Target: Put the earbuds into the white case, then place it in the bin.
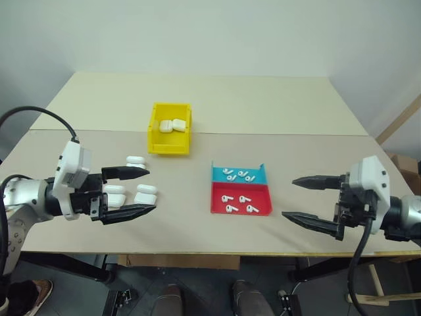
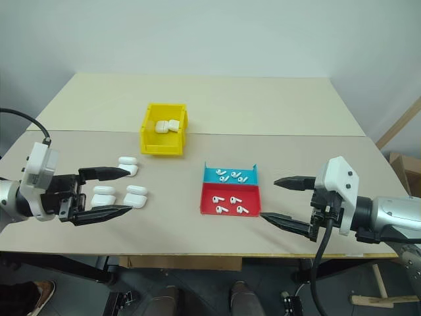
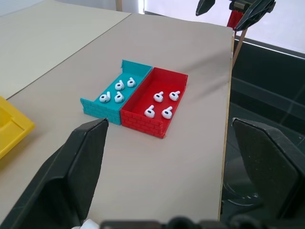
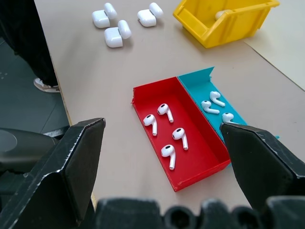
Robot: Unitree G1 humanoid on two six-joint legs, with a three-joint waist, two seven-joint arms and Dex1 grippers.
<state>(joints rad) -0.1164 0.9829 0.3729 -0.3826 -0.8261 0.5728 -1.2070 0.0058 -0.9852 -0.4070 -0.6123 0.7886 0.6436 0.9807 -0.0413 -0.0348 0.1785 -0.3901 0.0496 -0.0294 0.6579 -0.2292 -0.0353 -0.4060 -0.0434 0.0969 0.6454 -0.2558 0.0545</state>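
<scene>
Three white cases point(image 1: 145, 192) lie on the table's left side with their lids flipped open point(image 4: 116, 33). My left gripper point(image 1: 151, 191) hangs open over them with nothing in it. Two more closed cases point(image 1: 171, 125) rest inside the yellow bin point(image 1: 154, 128) further back. Several earbuds point(image 1: 237, 203) lie in the red tray point(image 1: 260, 197), and several others point(image 3: 118, 90) in the blue tray point(image 1: 258, 172) behind it. To the right of the trays my right gripper point(image 1: 289, 197) is open and empty, pointing toward them.
The two shallow trays stand joined at the table's middle, near the front edge point(image 1: 217, 253). A seam point(image 1: 276, 133) crosses the table beneath the bin. A wooden frame point(image 1: 398, 122) stands off the table's right side.
</scene>
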